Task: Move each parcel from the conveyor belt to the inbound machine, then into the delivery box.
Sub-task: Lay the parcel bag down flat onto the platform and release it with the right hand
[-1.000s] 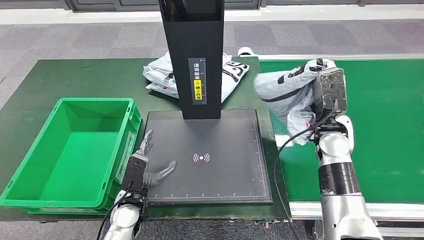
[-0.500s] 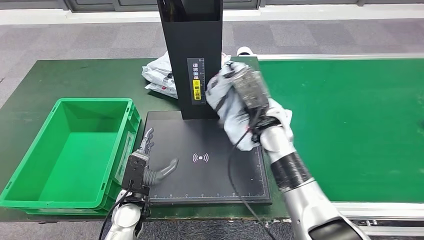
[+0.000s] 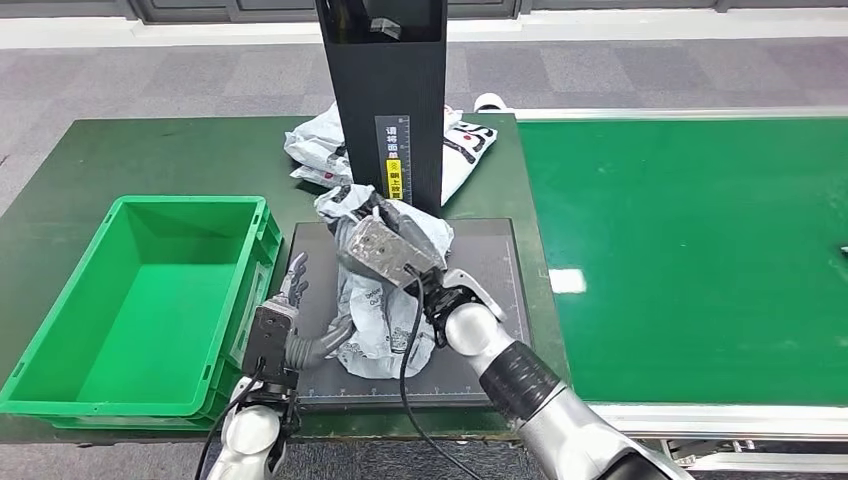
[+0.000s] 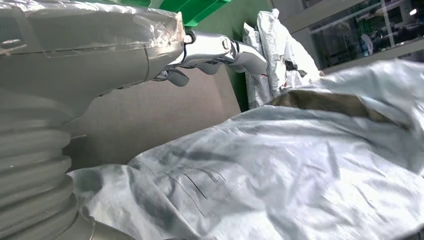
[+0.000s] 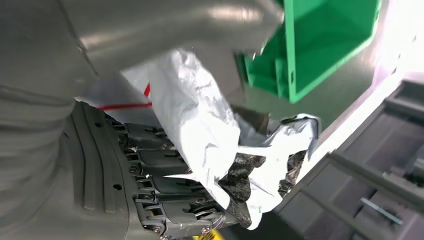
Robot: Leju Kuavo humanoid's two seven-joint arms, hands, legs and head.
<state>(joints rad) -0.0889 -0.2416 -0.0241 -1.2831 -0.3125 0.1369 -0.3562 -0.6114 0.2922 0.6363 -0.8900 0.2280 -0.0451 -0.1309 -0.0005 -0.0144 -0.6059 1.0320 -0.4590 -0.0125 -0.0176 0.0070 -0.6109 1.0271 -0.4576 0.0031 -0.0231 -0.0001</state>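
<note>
over the black scan plate of the inbound machine [image 3: 470, 330], my right hand [image 3: 385, 250] is letting go of the grey parcel [image 3: 375, 320], fingers opening round its bunched top; the lower end drapes onto the plate, covering the scan mark. judgement: step in hand is the scan. best to let go so the bag lies flat on the plate and let it settle before lifting toward the green delivery box [image 3: 60, 380], which sits just left of the machine. my left hand [image 3: 295, 335] rests at the plate's left edge with fingers apart, holding nothing, the parcel just beside it. hidden: the parcel's label side, the scan mark, my right fingers under the wrist camera. more bags [image 3: 465, 140] lie behind the black column, partly blocked.
</note>
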